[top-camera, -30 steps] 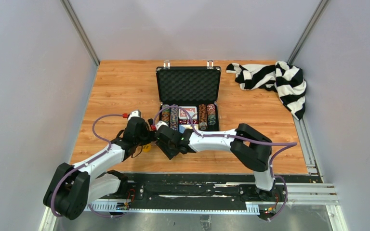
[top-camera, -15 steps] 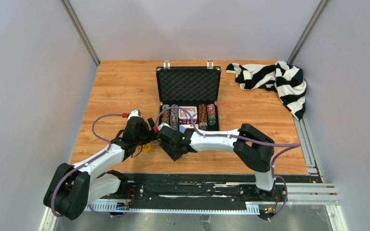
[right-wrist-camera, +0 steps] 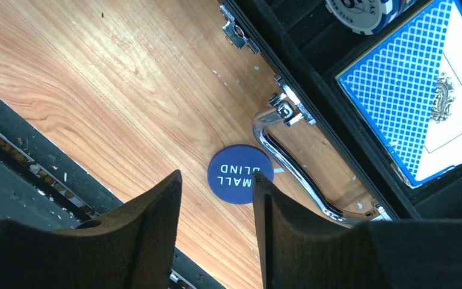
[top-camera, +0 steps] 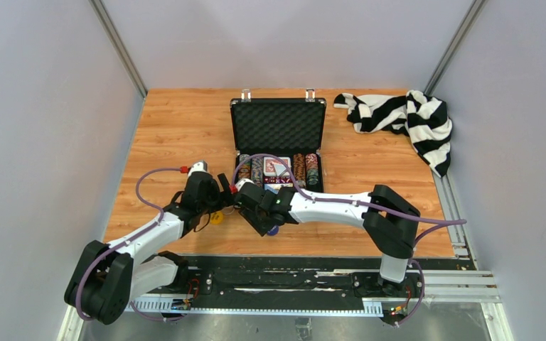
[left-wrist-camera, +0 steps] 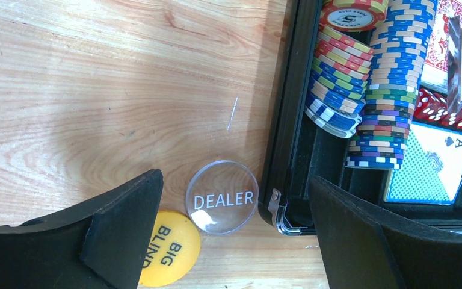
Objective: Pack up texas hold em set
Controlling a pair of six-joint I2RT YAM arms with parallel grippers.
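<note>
- wooden table (top-camera: 170, 128), everything sits on it
- black briefcase (top-camera: 277, 124) mid-table, lid up and foam-lined, tray toward the arms; metal handle (right-wrist-camera: 295, 162) on its near edge
- black-and-white striped cloth (top-camera: 405, 117) bunched at far right corner, well apart from the case
- left gripper (left-wrist-camera: 234, 177) low over the table at the case's near-left corner, jaws spread wide, gripping nothing
- right gripper (right-wrist-camera: 216, 180) just beside it at the case's near edge, fingers partly apart with a narrow gap, nothing between them
- poker chips (left-wrist-camera: 385, 102) in multicoloured rows in the tray, some leaning
- blue card deck (right-wrist-camera: 421, 90) lies in the tray near the front; red-backed deck (left-wrist-camera: 457, 36) behind it
- clear DEALER button (left-wrist-camera: 222, 197) on the table, touching or just beside the case corner, below the left jaws
- yellow BIG BLIND button (left-wrist-camera: 168, 256) just beside DEALER, partly under the left finger
- blue SMALL BLIND button (right-wrist-camera: 240, 165) on the table by the handle, past the right fingertips
- red dice (left-wrist-camera: 433, 105) in the tray between chips and cards
</note>
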